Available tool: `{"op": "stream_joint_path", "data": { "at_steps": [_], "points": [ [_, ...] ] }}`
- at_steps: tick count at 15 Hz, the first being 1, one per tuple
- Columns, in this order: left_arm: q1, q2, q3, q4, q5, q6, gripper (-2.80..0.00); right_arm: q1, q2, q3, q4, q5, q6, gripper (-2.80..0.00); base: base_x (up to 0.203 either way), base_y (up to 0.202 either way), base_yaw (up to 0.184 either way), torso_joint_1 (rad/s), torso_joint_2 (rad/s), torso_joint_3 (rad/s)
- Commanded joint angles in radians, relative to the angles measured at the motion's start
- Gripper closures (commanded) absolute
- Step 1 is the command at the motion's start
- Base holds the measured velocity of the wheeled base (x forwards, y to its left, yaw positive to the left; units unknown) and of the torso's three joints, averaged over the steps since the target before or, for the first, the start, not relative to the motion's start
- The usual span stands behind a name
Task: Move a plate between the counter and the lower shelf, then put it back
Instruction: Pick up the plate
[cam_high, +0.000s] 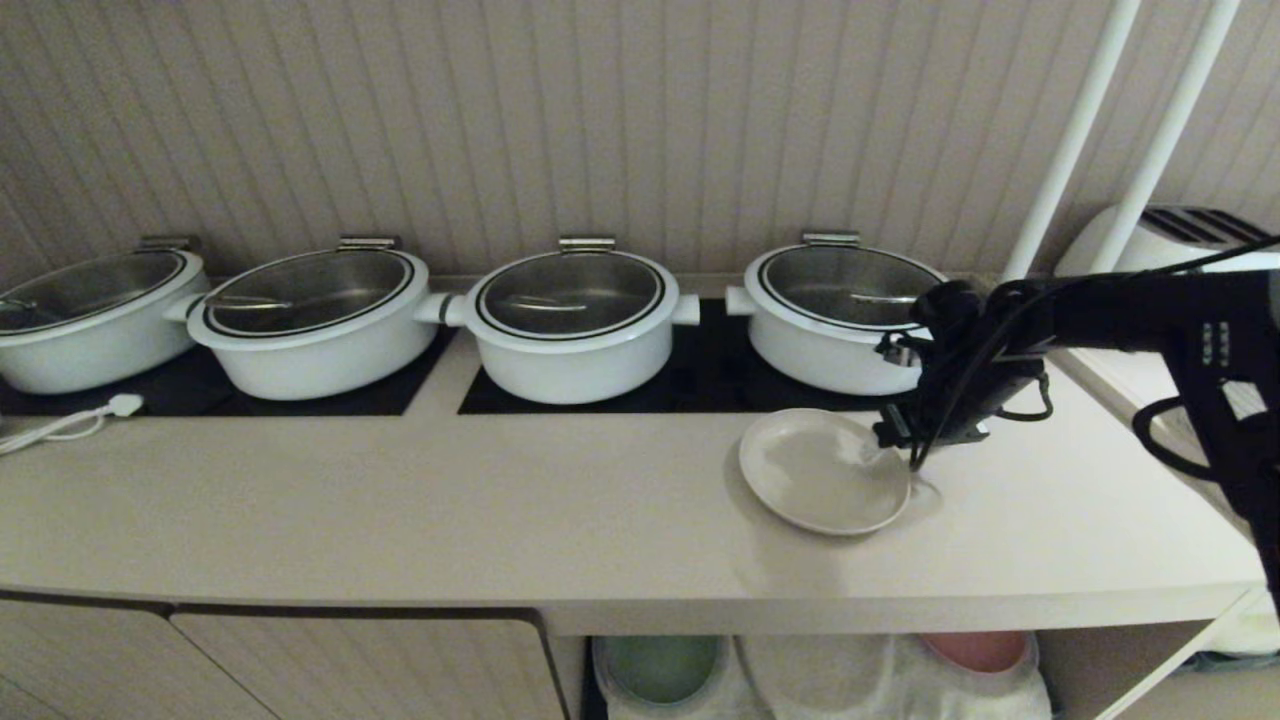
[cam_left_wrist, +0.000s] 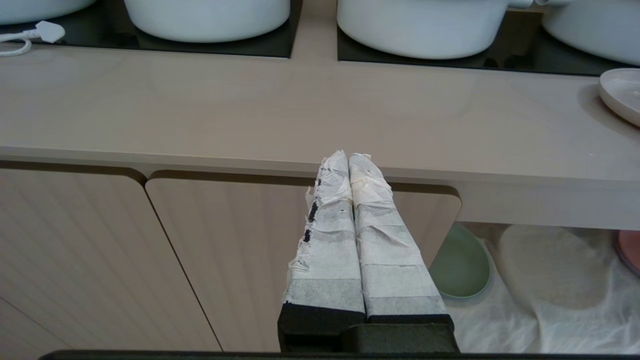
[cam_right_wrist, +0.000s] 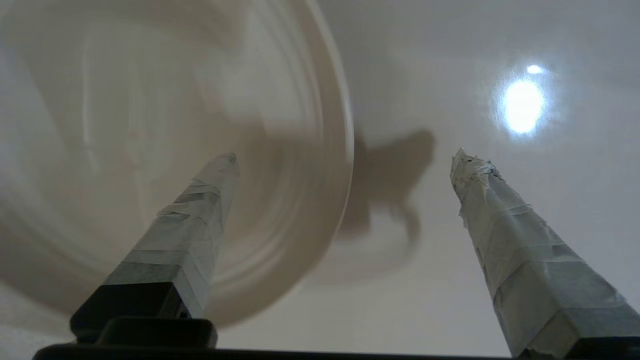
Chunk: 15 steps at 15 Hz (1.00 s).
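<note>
Head: we see the plate (cam_high: 822, 470) flat on the counter (cam_high: 400, 500), right gripper (cam_high: 905, 440) over its right rim | Left wrist: left gripper (cam_left_wrist: 350, 160) pressed closed, low before a cabinet door (cam_left_wrist: 225, 250) | Right wrist: jaws wide, rim between them, ungripped; plate cream, glossy, shallow.

The plate (cam_high: 822, 470) looks glossy cream ceramic. The counter (cam_high: 400, 500) is smooth and satiny, with glossy black hob panels (cam_high: 700, 385) at its twelve o'clock side. White glossy pots (cam_high: 572, 335) carry glass lids with metal rims. Wrinkled white cloth (cam_left_wrist: 550, 320) drapes the lower shelf (cam_high: 1130, 665). Creased white tape wraps the left gripper (cam_left_wrist: 348, 159) fingers.
</note>
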Motion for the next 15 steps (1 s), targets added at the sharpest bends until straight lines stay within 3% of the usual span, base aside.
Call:
{"op": "stream_joint_path", "data": {
  "at_steps": [1, 10, 11, 15],
  "points": [
    [0.001, 0.0, 0.0, 0.0, 0.001, -0.001, 0.0, 0.002, 0.037, -0.01, 0.006, 0.002, 0.001, -2.8, 0.0, 0.0, 0.0, 0.0, 0.0, 0.0],
    [0.001, 0.0, 0.0, 0.0, 0.001, -0.001, 0.0, 0.004, 0.062, -0.011, 0.0, 0.001, -0.003, -2.8, 0.0, 0.0, 0.0, 0.0, 0.0, 0.0],
    [0.001, 0.0, 0.0, 0.0, 0.001, -0.001, 0.0, 0.004, 0.06, -0.011, 0.0, 0.002, -0.002, 0.0, 0.0, 0.0, 0.0, 0.0, 0.0, 0.0],
    [0.001, 0.0, 0.0, 0.0, 0.001, -0.001, 0.0, 0.004, 0.06, -0.01, 0.001, 0.002, 0.0, 0.0, 0.0, 0.0, 0.0, 0.0, 0.0, 0.0]
  ]
}}
